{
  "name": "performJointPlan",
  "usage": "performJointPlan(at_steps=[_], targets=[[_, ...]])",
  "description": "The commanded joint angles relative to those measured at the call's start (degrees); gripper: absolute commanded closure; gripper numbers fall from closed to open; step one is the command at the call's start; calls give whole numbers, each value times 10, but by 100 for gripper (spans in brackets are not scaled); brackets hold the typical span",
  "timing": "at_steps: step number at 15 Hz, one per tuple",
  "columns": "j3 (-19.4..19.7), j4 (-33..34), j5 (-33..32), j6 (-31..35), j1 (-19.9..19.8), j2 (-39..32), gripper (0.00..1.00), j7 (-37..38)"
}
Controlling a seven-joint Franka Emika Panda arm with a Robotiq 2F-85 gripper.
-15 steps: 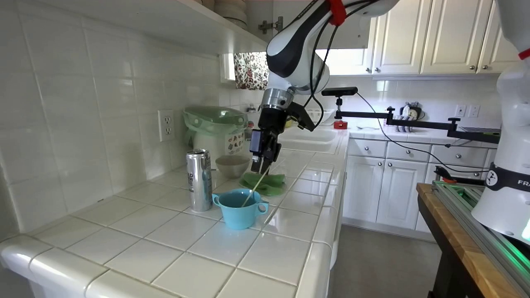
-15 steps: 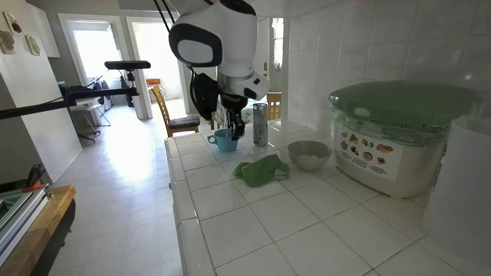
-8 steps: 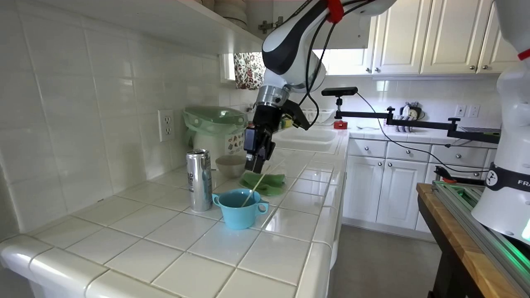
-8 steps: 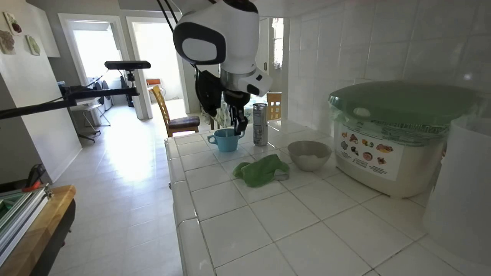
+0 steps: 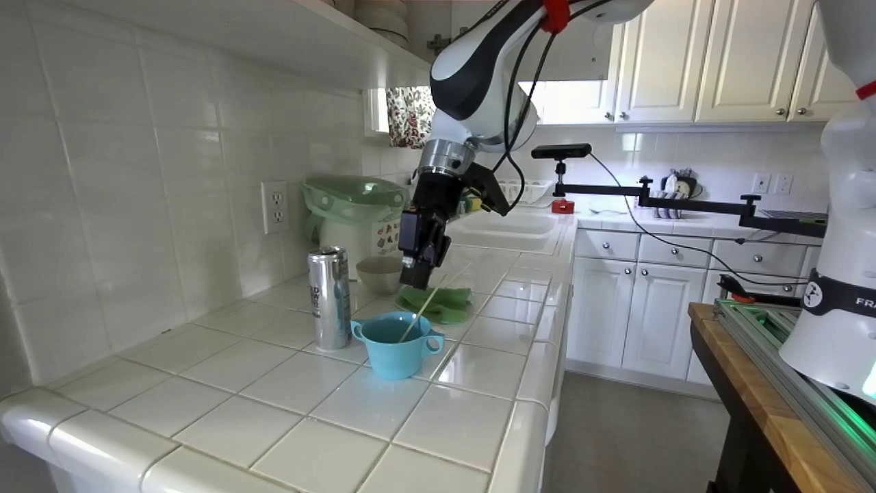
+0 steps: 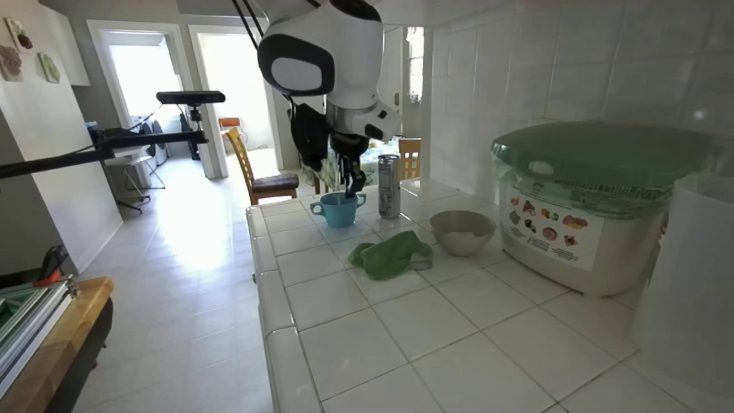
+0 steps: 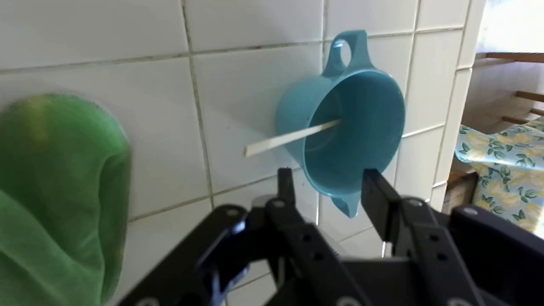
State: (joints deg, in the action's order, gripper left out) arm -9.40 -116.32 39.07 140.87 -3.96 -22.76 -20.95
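My black gripper [image 7: 327, 172] stands open, its fingers partly apart with nothing between them. It hangs tilted above the counter, close to a light blue two-handled cup [image 7: 361, 140]. A thin pale stick [image 7: 293, 137] leans in that cup, its free end sticking out over the rim. In the wrist view the fingertips overlap the near rim and one handle; contact is not visible. In both exterior views the gripper [image 5: 416, 277] is above and beside the cup [image 5: 391, 356]. A silver can [image 5: 330, 298] stands upright beside the cup. A green cloth [image 7: 63, 191] lies crumpled nearby.
A beige bowl [image 6: 462, 232] sits near the cloth. Behind it is a large bin with a green lid [image 6: 596, 152], next to a white container [image 6: 688, 287]. A shelf [image 5: 308, 34] overhangs the tiled counter [image 5: 328, 445], which has a rounded edge.
My gripper has shifted away from the stick's upper end, toward the can's side in an exterior view, and its fingers look closer together. Cup, stick, can and cloth have not moved.
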Motion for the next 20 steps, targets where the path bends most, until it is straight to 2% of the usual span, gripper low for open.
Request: performJointPlan(at_steps=[1, 6, 17, 19, 20], targets=[[1, -9, 7, -1, -4, 6, 51, -3], [8, -24, 0, 1, -1, 17, 51, 5], [32, -104, -1, 8, 1, 83, 50, 13], [35, -110, 1, 8, 2, 90, 52, 12], [35, -111, 2, 8, 2, 92, 58, 11]])
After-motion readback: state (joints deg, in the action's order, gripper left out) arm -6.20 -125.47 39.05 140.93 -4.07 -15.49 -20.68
